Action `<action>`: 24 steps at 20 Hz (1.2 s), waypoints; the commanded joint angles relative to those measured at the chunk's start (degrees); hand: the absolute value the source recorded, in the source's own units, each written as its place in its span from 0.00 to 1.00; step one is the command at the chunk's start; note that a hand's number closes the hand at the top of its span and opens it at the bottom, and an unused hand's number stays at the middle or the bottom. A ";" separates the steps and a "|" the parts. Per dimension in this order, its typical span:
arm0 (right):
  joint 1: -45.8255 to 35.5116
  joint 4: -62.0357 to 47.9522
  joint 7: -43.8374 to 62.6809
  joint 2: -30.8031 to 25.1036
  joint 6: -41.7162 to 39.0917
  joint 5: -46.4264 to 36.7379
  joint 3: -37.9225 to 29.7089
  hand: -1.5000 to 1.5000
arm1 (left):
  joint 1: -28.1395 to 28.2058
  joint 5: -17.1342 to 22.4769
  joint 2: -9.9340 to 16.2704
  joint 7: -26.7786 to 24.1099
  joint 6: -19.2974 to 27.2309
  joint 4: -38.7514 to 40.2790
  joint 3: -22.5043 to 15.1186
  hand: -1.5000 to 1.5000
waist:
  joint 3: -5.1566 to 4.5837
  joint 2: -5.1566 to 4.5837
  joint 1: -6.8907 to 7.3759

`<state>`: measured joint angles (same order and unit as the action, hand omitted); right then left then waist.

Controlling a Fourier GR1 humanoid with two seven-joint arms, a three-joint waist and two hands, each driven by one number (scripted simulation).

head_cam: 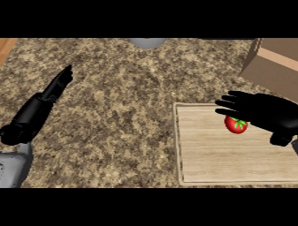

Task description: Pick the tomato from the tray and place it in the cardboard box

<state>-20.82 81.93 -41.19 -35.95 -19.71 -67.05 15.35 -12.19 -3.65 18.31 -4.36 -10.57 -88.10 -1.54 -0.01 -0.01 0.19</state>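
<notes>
At the right of the frame, over the upper part of the wooden tray (242, 167), the right hand (269, 112) hovers with its fingers spread and straight, pointing toward the left, holding nothing. Just below those fingers, peeking out from under the palm's lower-left edge, sits the tomato (236, 125), red with a green stalk end, resting on the tray's boards. That's the relation that counts: the tomato lies immediately beneath and slightly to the lower left of the palm, so the hand looks to need only a short drop and a curl of the fingers to close round it. The tomato is roughly round, a little taller than wide in this view, so no particular axis seems to govern the approach.

Over on the left side, the left hand (59, 84) rests above the speckled counter (125, 110), fingers straight and angled toward the upper right, well apart from the tray. The right is plainly the nearer one for this job.

And the destination? The cardboard box (285, 66) stands in the upper right corner, just beyond the tray's top edge, close behind the right hand, so I'd judge a short carry up and to the right once the tomato is lifted.
</notes>
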 commanded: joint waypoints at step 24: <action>-2.98 -15.47 5.63 19.38 3.25 -0.49 -8.63 1.00 | 2.38 -3.09 -3.40 0.66 -1.94 -3.01 0.90 0.50 | 0.00 0.09 0.17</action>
<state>-24.27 67.51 -41.59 -21.54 -14.29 -68.60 7.98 -11.95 -6.36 15.54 -3.84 -12.33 -89.27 0.25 -0.50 0.41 0.21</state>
